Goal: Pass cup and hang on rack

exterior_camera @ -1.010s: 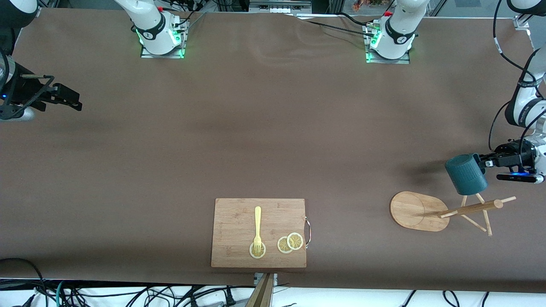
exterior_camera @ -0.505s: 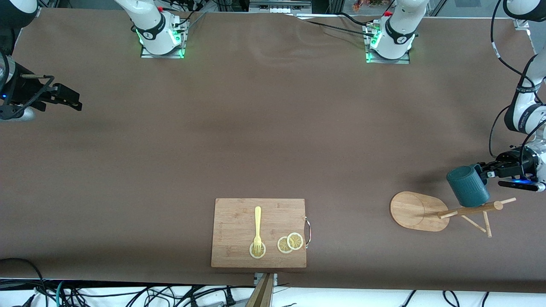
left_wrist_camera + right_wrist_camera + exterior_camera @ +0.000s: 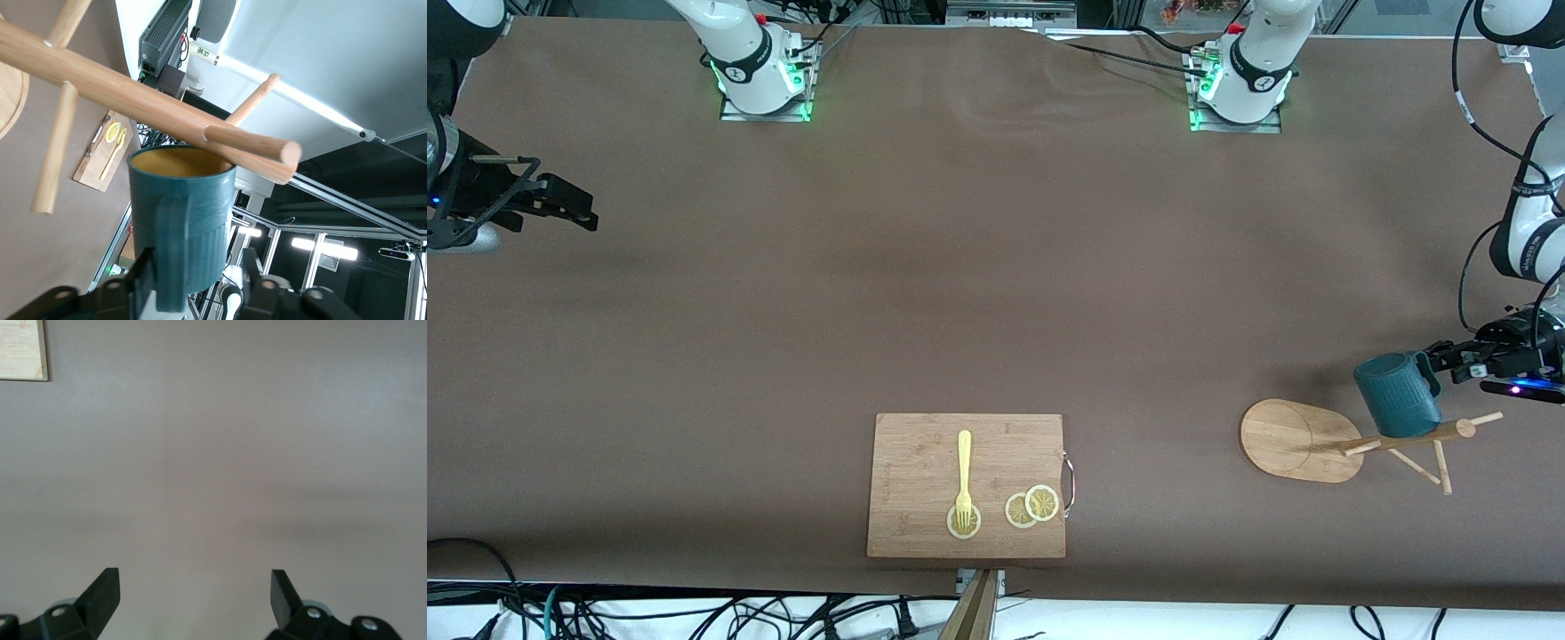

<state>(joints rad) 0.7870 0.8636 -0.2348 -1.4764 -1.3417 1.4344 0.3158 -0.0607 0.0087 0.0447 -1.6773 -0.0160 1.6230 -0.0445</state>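
The dark teal ribbed cup (image 3: 1396,404) is up at the top of the bamboo rack (image 3: 1285,440), against its pole (image 3: 1405,436), mouth facing sideways. In the left wrist view the cup (image 3: 180,220) shows its tan inside just under the pole (image 3: 133,87), and a peg (image 3: 250,141) crosses its rim. My left gripper (image 3: 1440,364) is at the cup's handle; its fingers stand apart on either side of the handle (image 3: 170,247) without pressing it (image 3: 197,267). My right gripper (image 3: 578,209) waits open and empty over the right arm's end of the table (image 3: 193,587).
A rectangular wooden cutting board (image 3: 925,462) lies near the table's front edge at the middle. It carries a yellow fork (image 3: 964,471) and lemon slices (image 3: 1032,505). The rack's thin pegs (image 3: 1440,462) stick out beside the cup.
My left gripper moved the cup to the rack's top. The cup stayed tilted, and the fingers now stand off the handle. The right arm has not moved.
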